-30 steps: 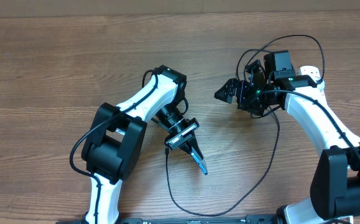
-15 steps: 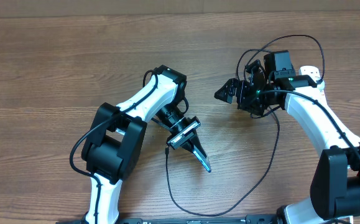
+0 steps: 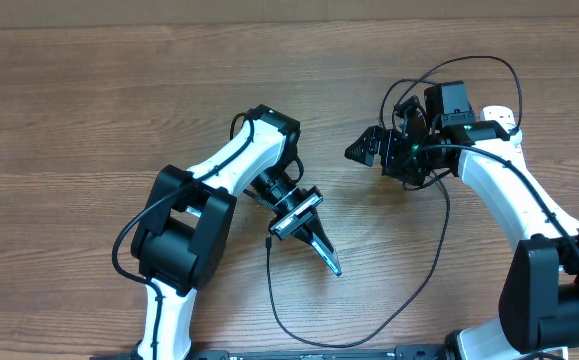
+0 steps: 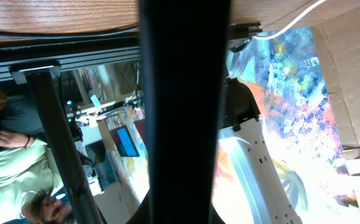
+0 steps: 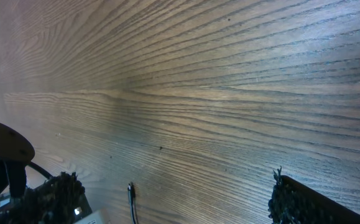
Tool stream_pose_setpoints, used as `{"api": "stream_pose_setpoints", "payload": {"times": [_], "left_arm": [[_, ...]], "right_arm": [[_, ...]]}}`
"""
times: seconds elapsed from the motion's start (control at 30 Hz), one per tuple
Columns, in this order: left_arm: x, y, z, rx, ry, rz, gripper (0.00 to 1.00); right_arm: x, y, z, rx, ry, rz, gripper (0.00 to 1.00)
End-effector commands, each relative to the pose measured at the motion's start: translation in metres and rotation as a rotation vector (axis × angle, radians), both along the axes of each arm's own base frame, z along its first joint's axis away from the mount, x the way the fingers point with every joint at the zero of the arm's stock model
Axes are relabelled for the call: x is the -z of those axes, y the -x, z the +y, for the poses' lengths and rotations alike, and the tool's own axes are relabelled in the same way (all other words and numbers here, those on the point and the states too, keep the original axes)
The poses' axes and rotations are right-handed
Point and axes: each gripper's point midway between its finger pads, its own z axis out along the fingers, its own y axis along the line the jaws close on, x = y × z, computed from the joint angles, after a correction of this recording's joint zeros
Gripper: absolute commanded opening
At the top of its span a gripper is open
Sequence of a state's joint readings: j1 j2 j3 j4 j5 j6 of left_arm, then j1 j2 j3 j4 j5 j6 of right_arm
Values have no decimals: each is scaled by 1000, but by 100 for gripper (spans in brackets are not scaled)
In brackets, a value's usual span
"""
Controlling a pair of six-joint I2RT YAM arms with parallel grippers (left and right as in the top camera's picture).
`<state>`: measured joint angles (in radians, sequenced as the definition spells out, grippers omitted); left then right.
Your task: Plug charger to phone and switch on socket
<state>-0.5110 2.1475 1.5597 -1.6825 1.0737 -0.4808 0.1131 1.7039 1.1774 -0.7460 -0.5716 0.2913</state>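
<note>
My left gripper [image 3: 319,252] is shut on the phone [image 3: 333,267], which stands edge-on near the table's middle and shows a thin teal strip from above. The phone [image 4: 184,93] fills the middle of the left wrist view as a dark band and hides the jaws. The charger [image 3: 445,225] runs as a thin black cable from a black plug [image 3: 452,100] at the white socket [image 3: 499,118] in a loop to its tip [image 3: 269,240], beside the left gripper. My right gripper [image 3: 354,152] is open above bare wood, left of the socket. The cable tip [image 5: 130,188] lies well away from its fingers [image 5: 61,190].
The right arm [image 3: 509,195] covers most of the socket, so its switches are hidden. A loop of black cable [image 3: 469,62] arches behind the right wrist. A black rail [image 3: 299,354] runs along the table's front edge. A cardboard wall [image 3: 289,10] borders the far edge.
The left gripper has swung the phone's far end slightly to the right. The right arm and the cable have not moved.
</note>
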Motion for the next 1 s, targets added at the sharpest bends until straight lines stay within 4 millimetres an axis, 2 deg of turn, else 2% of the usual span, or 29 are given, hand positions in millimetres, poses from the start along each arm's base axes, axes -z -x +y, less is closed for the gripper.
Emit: {"api": "stream_pose_setpoints", "payload": {"times": [0.0,0.97], "left_arm": [[-9,-3,-8,-30,22,20,4],[-14,-5,-12,-54,47,35,4]], "right_arm": [[-3,-1,1,-5,3,-15,100],[-3,-1,1,-5,3,-15,100]]}}
